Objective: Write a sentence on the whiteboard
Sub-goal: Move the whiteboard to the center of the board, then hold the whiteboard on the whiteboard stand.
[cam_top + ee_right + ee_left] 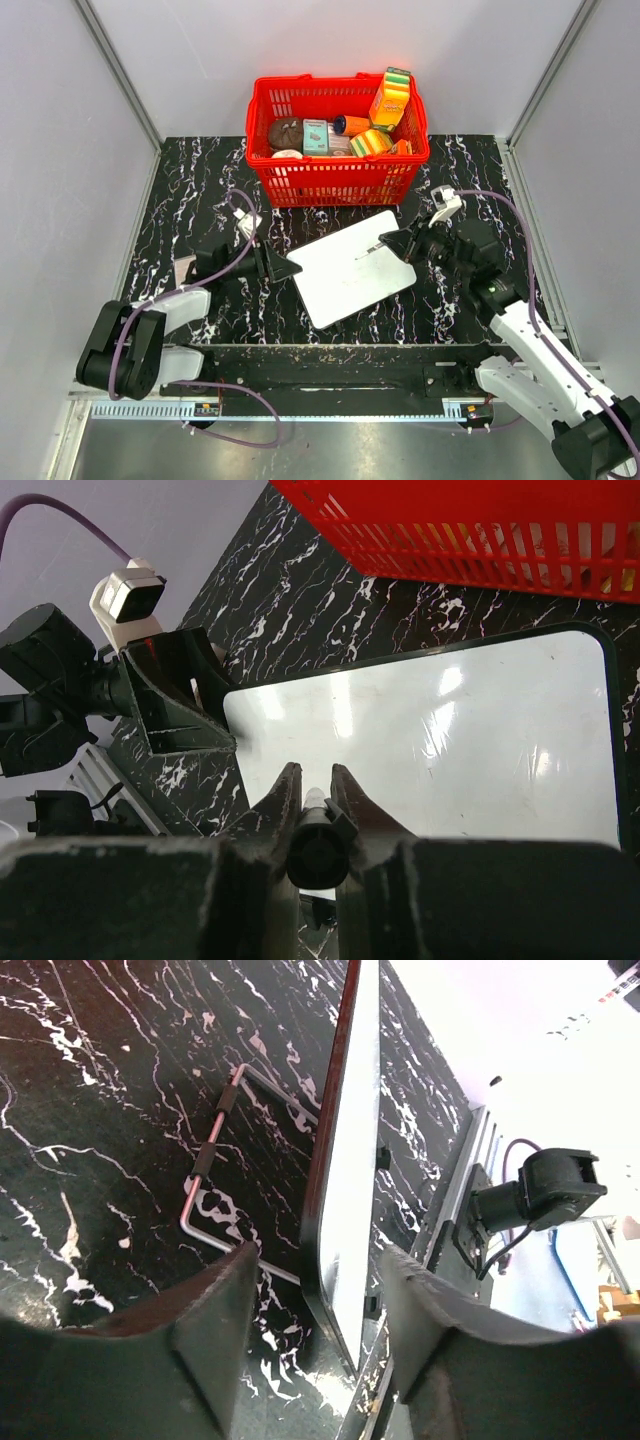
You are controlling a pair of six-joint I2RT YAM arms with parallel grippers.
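The whiteboard (350,270) lies tilted on the black marble table, below the red basket. Its face looks blank white, and the sentence is out of view. My left gripper (288,270) is open at the board's left edge. In the left wrist view the board's thin edge (345,1160) runs between the spread fingers (225,1300), with a gap on each side. My right gripper (398,240) is shut on a black marker (320,845) whose tip points over the whiteboard (450,750). The left gripper (180,715) also shows in the right wrist view, at the board's corner.
The red basket (338,175), filled with several grocery items, stands just behind the board. A bent wire stand with black sleeves (215,1155) lies on the table beside the board's edge. Grey walls close in the table on three sides.
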